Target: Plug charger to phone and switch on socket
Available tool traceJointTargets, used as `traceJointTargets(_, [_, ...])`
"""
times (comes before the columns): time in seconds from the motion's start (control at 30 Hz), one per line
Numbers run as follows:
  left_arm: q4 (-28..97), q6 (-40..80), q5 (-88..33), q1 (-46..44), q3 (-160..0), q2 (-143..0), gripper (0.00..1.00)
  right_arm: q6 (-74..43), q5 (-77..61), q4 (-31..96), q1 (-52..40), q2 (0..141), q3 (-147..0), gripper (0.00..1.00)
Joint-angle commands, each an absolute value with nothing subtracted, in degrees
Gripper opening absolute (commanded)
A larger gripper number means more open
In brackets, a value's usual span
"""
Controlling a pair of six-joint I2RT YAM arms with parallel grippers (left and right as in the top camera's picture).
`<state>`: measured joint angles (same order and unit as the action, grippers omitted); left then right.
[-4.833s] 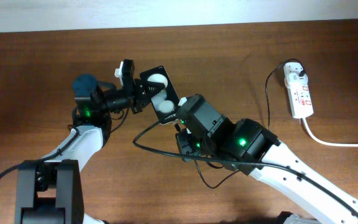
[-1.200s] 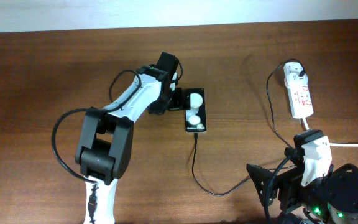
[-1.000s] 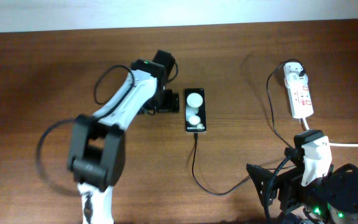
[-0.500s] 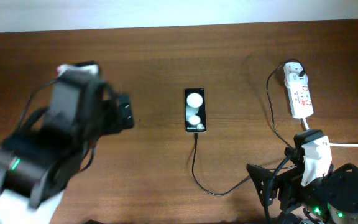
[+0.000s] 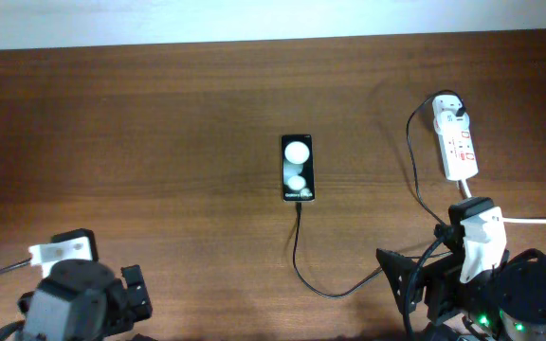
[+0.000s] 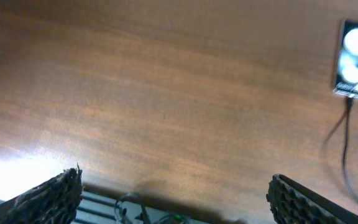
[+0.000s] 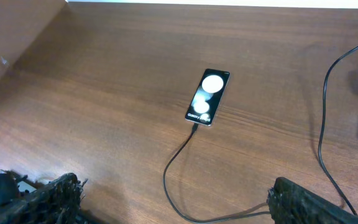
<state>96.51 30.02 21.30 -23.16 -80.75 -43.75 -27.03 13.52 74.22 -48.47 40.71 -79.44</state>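
Observation:
The black phone [image 5: 298, 168] lies flat at the table's middle, face up with two white round spots. The charger's thin black cable [image 5: 295, 251] meets the phone's near end, loops toward me and runs right and up to a white adapter [image 5: 446, 109] sitting in the far end of the white socket [image 5: 459, 144]. My left gripper [image 6: 176, 208] is open at the front left, far from the phone [image 6: 355, 59]. My right gripper [image 7: 179, 208] is open at the front right, above the cable [image 7: 166, 180] and short of the phone [image 7: 208, 97].
The socket's thick white cord [image 5: 515, 218] trails off to the right edge. My left arm's wrist and gripper fill the front left corner and my right arm [image 5: 500, 294] the front right. Wooden table [image 5: 159, 114] elsewhere.
My left arm has drawn back from beside the phone to the front left corner. The phone, cable and right arm have moved too.

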Motion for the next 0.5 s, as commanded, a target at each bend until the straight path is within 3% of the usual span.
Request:
traceJointTargets(0.0, [95.74, 29.95, 22.11, -22.87, -77.69, -43.68, 0.99, -27.29, 14.2, 74.22, -48.31, 40.82, -79.81, 0.99])
traceJointTargets(0.23, [95.64, 29.95, 22.33, -22.83, -76.95, -41.04, 0.99, -27.29, 14.2, 74.19, -48.31, 40.82, -79.81, 0.99])
traceJointTargets(0.47, [95.02, 29.95, 23.83, -22.57, -76.79, -24.32, 0.99, -27.29, 14.2, 74.19, -48.31, 40.82, -79.81, 0.99])
